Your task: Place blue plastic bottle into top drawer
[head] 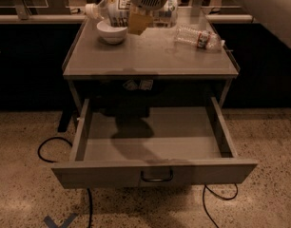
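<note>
- End effector (141,14) is seen at top centre, above the rear of the table (150,61). It appears closed round the blue plastic bottle (116,9) at mid-body, w/ one tan pad (138,23) laid across the label.
- Bottle is held on its side, white cap to the left, apparently clear of the table and just above a white bowl (112,31) at rear left.
- A small clear bottle (198,37) w/ red label is seen lying at rear right, well apart from the grip.
- Top drawer (155,172) is pulled out below the table front, w/ nothing seen inside. Its handle (156,176) is set at centre of the front panel.
- Handling (judged): thin-walled plastic, prob. light, smooth & a bit slippery. Walls may be dented if squeezed hard, so moderate force is advised. Fill level can't be told.
- Grip pt: mid-body over the label is judged best, since weight is balanced both sides and less swing is expected than at the neck.
- Risk: bottle may slip or be rotated in the pads on the label film. As the drawer is shallow, it should be lowered sideways as held & released low, parallel to the front panel.
</note>
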